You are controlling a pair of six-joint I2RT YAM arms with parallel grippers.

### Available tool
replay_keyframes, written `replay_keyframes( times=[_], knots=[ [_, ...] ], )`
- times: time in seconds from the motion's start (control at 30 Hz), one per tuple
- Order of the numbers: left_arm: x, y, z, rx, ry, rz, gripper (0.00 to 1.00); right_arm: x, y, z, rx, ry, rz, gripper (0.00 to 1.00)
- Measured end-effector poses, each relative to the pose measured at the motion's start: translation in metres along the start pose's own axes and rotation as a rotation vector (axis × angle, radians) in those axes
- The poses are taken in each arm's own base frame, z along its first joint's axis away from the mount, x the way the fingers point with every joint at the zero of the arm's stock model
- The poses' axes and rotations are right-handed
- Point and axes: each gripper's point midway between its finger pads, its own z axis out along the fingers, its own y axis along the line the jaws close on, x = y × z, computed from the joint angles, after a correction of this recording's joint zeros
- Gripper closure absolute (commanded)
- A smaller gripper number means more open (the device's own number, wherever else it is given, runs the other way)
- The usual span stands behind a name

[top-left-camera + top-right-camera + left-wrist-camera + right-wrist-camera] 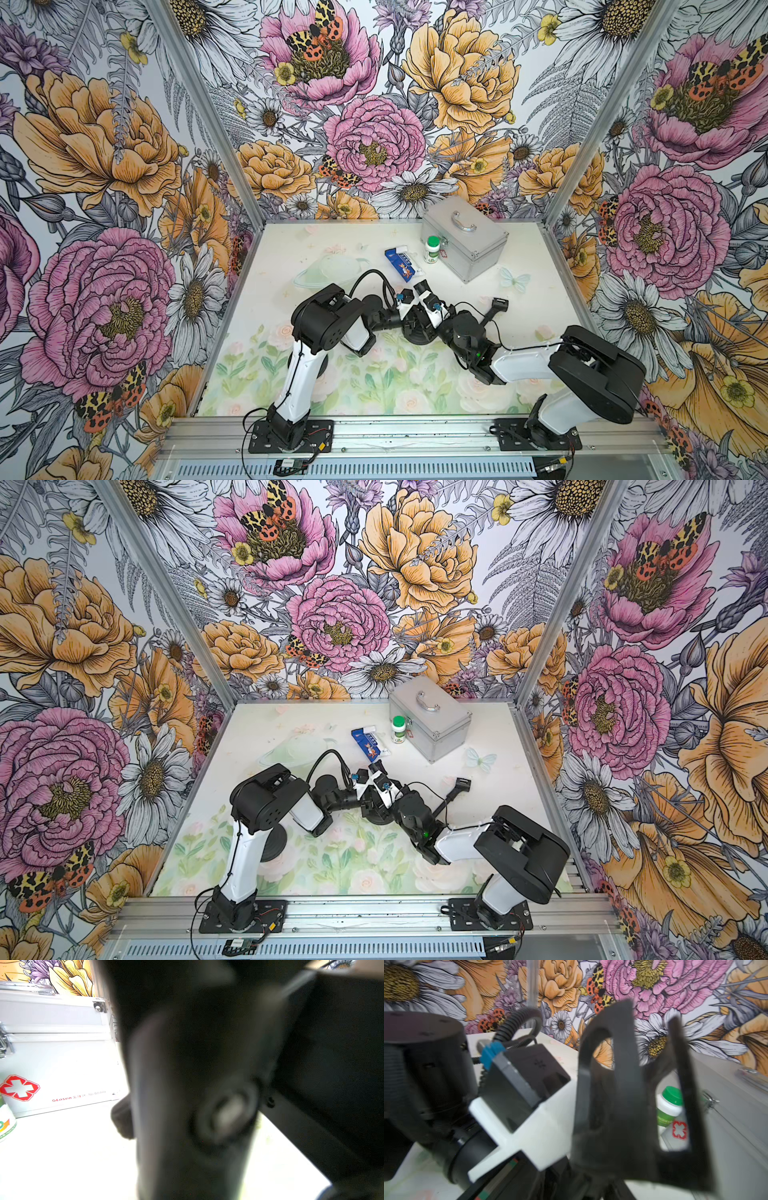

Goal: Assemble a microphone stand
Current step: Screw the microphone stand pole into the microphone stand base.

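- Table point(291, 249): pale, flower-printed top. It carries everything listed below.
- Case point(465, 237): silver metal with a handle on the lid and a red cross on one wall. It stands shut at the far side and serves as the reference point here.
- Left gripper point(411, 318): sits in front of the case, low over the stand base. Its jaws are nearly closed. What they pinch cannot be told, as a blurred black mass fills its wrist view.
- Right gripper point(651, 1016): just beside the left gripper, pointing towards the blue box. Its fingers point(608, 1084) are spread, with nothing between them.
- Stand base point(419, 334): a round black base on the table in front of the case. It lies under both grippers and is largely covered.
- Right gripper's camera: black, on a short arm, in front of the case and apart from the base.
- Blue box point(401, 266): lies flat near the case, on the bottle's far side from it.
- Bottle point(432, 249): white with a green cap, standing upright just beside the case.
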Motion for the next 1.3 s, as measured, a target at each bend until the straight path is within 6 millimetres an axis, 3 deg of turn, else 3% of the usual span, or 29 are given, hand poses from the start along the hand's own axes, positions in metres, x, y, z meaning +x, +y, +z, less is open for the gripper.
replay_keyframes(
  times=[0.13, 0.33, 0.53, 0.63, 0.73, 0.83, 1.0, 1.17, 1.3],
  knots=[
    [0.000, 0.001, 0.000, -0.004, 0.001, -0.006, 0.85, -0.008, -0.004, -0.012, -0.198, -0.009, -0.028, 0.53],
    [0.000, 0.001, 0.000, -0.004, 0.000, -0.006, 0.85, -0.021, -0.010, -0.011, -0.460, -0.008, -0.005, 0.56],
    [0.000, 0.001, 0.000, -0.004, 0.000, -0.006, 0.85, -0.010, -0.006, -0.002, -0.670, 0.022, 0.092, 0.62],
    [0.000, 0.001, 0.000, -0.003, 0.000, -0.005, 0.85, -0.008, 0.000, 0.000, -0.740, 0.032, 0.122, 0.73],
    [-0.001, 0.002, 0.001, -0.007, -0.002, -0.024, 0.85, -0.009, -0.002, 0.003, -0.755, 0.023, 0.113, 0.97],
    [-0.001, 0.002, 0.001, -0.008, -0.002, -0.029, 0.85, -0.009, -0.003, 0.004, -0.751, 0.028, 0.116, 1.00],
    [0.000, 0.004, 0.000, -0.017, 0.000, -0.034, 0.85, -0.003, -0.005, 0.007, -0.586, 0.004, 0.124, 1.00],
    [-0.001, 0.003, 0.000, -0.009, -0.001, 0.015, 0.85, -0.002, -0.007, 0.005, -0.086, -0.057, 0.173, 1.00],
    [-0.002, 0.001, 0.000, 0.003, -0.006, 0.032, 0.85, -0.002, -0.009, 0.003, 0.176, -0.054, 0.221, 1.00]
  ],
)
